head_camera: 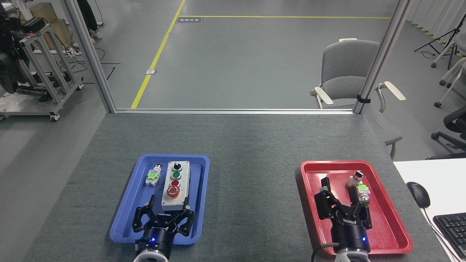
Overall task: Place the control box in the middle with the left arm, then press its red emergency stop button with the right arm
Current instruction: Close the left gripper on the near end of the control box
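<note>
The light grey rectangular control box (175, 186) sat in the blue plastic tray (125, 209) near the worktop's front-left. My left gripper (168, 213) hung spread wide and empty at its near end. Looked rigid, smooth-sided, probably a bit hefty; I'd grab its long sides.

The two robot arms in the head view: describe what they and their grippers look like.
Both are alike: the left gripper and right gripper are black multi-finger claws with small white lettering on black round wrists, each showing a blue light, on white arm shells. A cable loops beside the right wrist.
</note>
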